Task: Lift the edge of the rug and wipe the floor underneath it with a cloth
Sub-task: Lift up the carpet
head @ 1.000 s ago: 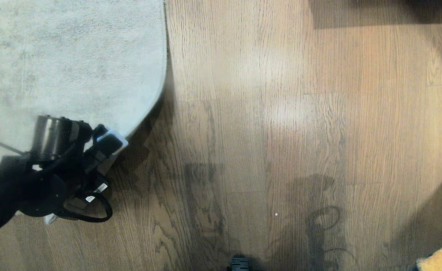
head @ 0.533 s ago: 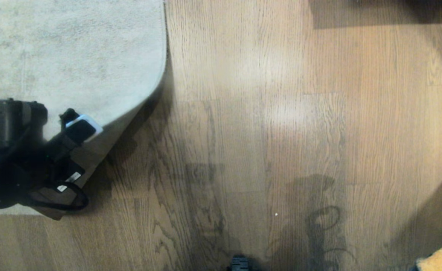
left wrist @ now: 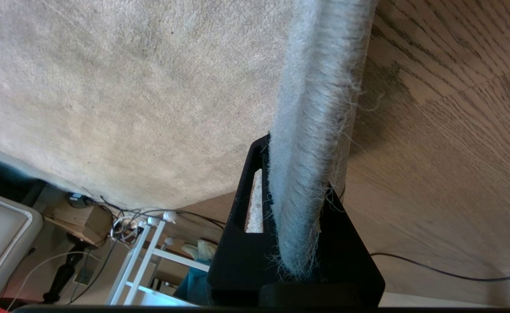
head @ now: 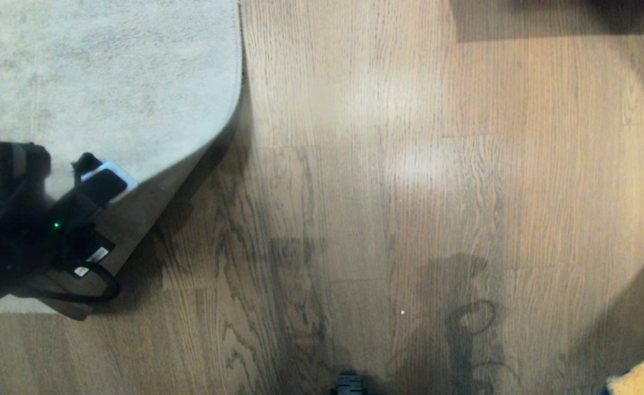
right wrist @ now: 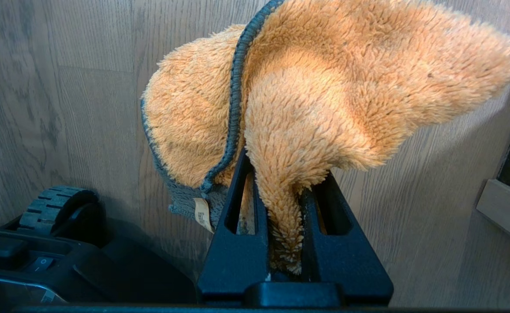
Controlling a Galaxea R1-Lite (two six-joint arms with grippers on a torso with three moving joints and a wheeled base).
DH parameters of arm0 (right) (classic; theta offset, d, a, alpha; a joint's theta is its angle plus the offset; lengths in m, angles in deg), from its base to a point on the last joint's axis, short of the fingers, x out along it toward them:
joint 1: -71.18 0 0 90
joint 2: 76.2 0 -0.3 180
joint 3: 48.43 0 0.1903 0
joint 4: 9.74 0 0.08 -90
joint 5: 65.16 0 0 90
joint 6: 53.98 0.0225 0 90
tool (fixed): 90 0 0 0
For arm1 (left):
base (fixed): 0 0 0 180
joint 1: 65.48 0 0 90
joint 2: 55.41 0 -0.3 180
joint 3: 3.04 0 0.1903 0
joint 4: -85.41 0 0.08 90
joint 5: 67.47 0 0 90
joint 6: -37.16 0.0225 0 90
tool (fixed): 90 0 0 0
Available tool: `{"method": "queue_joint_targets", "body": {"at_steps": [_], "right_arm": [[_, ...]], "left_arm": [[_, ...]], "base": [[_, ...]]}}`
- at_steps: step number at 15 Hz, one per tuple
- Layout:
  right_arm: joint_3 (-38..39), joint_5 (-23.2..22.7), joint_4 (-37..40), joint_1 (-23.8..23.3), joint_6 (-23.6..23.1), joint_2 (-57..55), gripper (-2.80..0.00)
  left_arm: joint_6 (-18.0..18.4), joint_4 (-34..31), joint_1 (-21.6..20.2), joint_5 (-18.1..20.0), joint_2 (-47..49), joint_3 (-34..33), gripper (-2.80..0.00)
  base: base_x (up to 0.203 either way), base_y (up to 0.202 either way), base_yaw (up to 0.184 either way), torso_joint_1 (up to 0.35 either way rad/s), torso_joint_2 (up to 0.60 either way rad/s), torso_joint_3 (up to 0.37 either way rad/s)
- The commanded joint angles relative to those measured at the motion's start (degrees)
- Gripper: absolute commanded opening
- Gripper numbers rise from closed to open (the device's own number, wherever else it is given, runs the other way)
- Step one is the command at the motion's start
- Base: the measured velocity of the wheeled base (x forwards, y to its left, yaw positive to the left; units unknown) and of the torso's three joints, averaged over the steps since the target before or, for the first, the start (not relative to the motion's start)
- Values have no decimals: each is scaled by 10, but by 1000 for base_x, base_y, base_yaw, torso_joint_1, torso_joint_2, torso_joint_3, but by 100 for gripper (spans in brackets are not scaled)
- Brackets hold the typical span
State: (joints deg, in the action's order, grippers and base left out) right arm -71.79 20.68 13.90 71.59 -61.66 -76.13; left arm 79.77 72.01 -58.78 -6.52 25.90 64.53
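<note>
Wood-plank floor [head: 410,164] carries the rug; rug edge [head: 152,189] corner is folded up, pinched in the left claw [left wrist: 300,243]. Lift looks done. Cloth [right wrist: 307,108] is clamped in the right claw [right wrist: 285,243], off the floor; wiping remains.

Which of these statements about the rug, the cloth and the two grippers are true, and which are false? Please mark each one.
1. The left gripper is shut on the rug edge. True.
2. The rug corner lies flat on the floor. False: it is lifted, and its tan backing shows in the head view.
3. The right gripper holds the cloth. True.
4. The cloth is being wiped under the rug. False: it hangs from the right gripper at the far right, away from the rug.
5. The cloth is blue. False: it is orange with a dark edge.
</note>
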Motion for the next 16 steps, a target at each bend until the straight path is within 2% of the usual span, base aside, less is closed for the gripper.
{"method": "queue_joint_targets", "body": {"at_steps": [1, 14, 16], "right_arm": [[0, -1, 0, 0, -1, -1, -280], [0, -1, 0, 0, -1, -1, -280], [0, 0, 0, 0, -1, -1, -280]], "left_arm": [[2, 1, 0, -2, -1, -3, -280], [2, 1, 0, -2, -13, -24, -280], [2, 0, -1, -2, -13, -24, -280]], "base": [[0, 0, 0, 0, 0, 0], [0, 0, 0, 0, 0, 0], [6, 109, 2, 2, 2, 2]]}}
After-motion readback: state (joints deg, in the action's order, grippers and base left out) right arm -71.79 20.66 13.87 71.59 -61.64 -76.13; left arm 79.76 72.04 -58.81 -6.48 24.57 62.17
